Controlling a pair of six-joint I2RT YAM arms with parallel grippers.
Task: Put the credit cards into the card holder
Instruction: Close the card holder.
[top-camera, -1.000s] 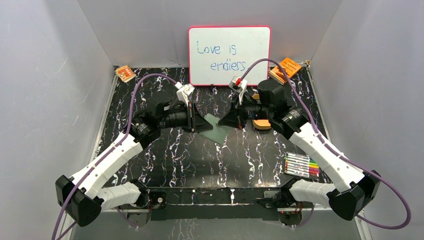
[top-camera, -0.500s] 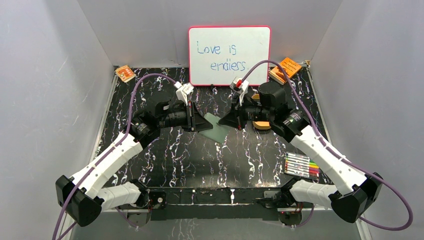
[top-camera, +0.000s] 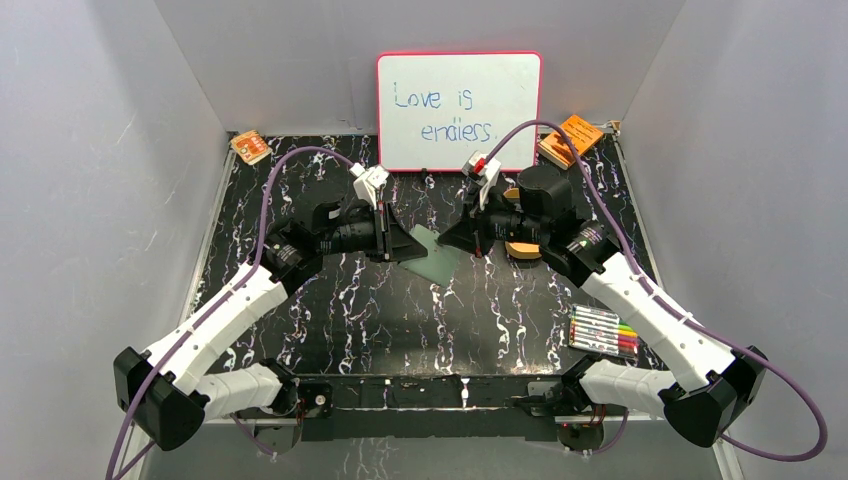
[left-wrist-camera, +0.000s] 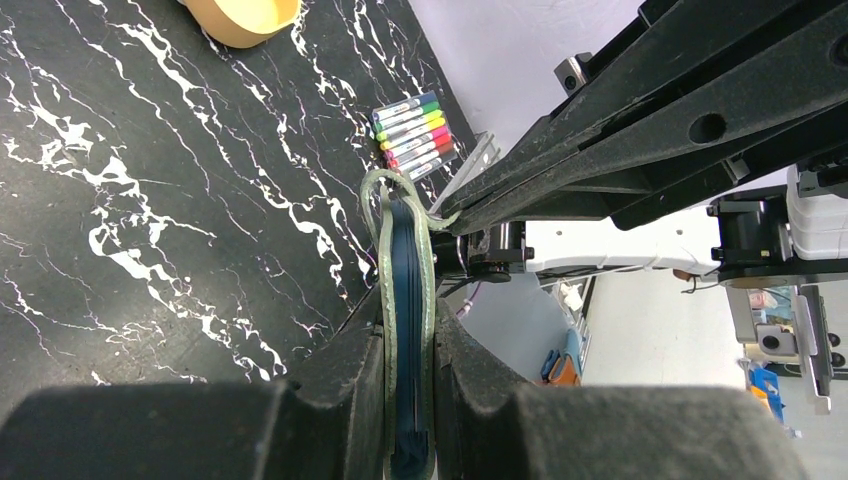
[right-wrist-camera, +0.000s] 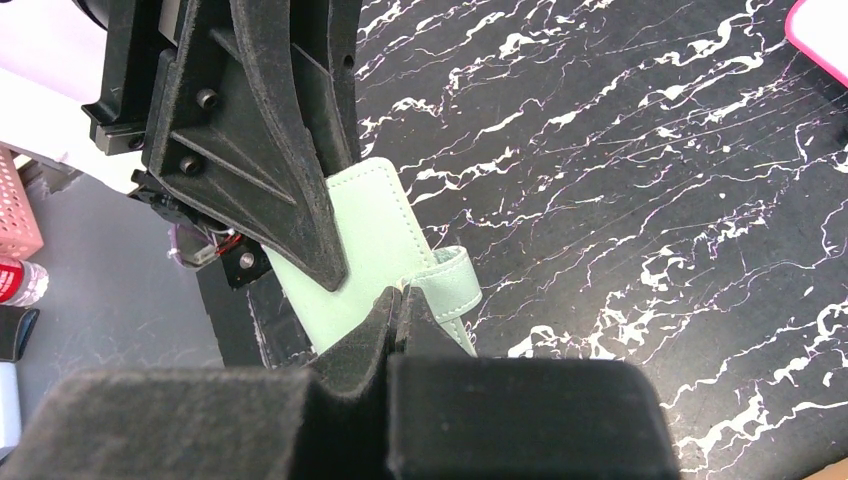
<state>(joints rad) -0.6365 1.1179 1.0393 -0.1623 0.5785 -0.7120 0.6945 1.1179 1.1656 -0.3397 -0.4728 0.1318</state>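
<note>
While both arms are meeting over the middle of the bench (top-camera: 400, 312), the left fingers (left-wrist-camera: 340, 395) are clamping the holder (left-wrist-camera: 384, 280) edge-on. They are narrowed to its thickness and pressing on both of its pale green walls. Between those walls a dark blue card (left-wrist-camera: 405, 300) is sitting, reaching nearly to the holder's far end. Whether more than one card is lying there cannot be told. From above, the holder is hanging tilted between the two grippers, well above the bench; its lower corner is clear of the surface.

The right fingers (right-wrist-camera: 350, 375) are standing fully closed, their tips touching the holder at the root of its strap (right-wrist-camera: 455, 280). Whether they are pinching a thin edge of it cannot be told. The strap is curling into a loop off the holder's end.

A tan tray (top-camera: 524, 248) is lying beside the right arm, partly hidden by it. Markers (top-camera: 604, 332) are lying near the bench's right edge. A whiteboard (top-camera: 458, 110) is leaning against the back wall, with orange booklets (top-camera: 571, 137) just to its right.
</note>
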